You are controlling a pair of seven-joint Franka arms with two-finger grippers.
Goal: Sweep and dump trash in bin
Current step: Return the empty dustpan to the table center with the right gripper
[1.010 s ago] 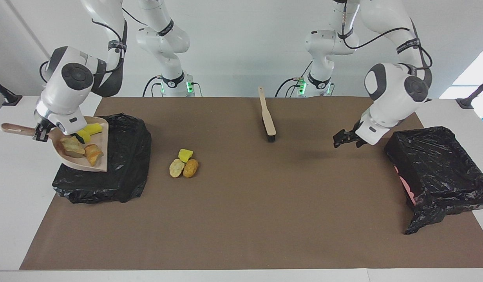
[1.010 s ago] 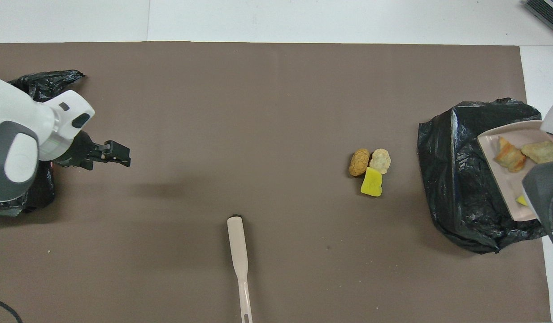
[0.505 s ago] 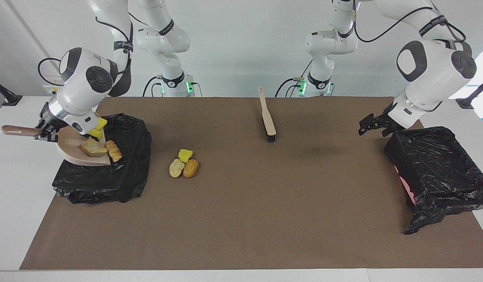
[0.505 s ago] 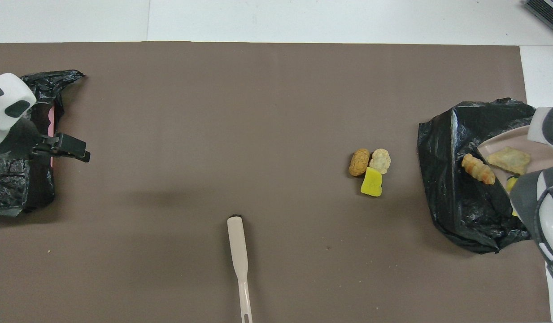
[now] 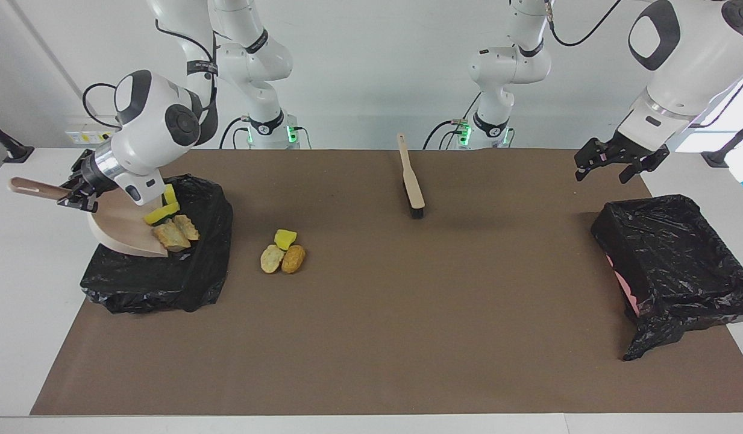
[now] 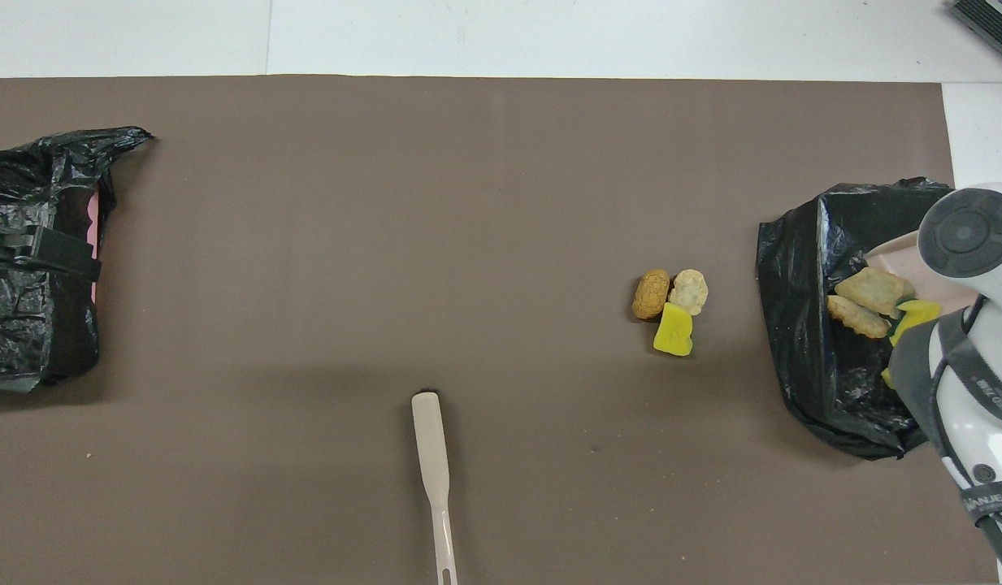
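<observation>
My right gripper (image 5: 76,196) is shut on the handle of the beige dustpan (image 5: 121,232) and holds it tilted, lip down, over the black-bag-lined bin (image 5: 166,283) at the right arm's end. Yellow (image 5: 160,212) and tan (image 5: 175,232) trash lumps lie at the pan's lip, over the bag; they also show in the overhead view (image 6: 873,291). Three more trash lumps (image 5: 282,253) lie together on the brown mat beside that bin, toward the middle, and show in the overhead view (image 6: 671,305). My left gripper (image 5: 618,163) is open and empty, raised above the left arm's end.
A beige brush (image 5: 411,181) lies on the mat near the robots, at the middle, bristles down; it shows in the overhead view (image 6: 432,455). A second black-lined bin (image 5: 672,265) stands at the left arm's end.
The right gripper has tipped the dustpan more steeply and the lumps have slid down to its lip over the bag. The left gripper has risen and moved a little out to the left.
</observation>
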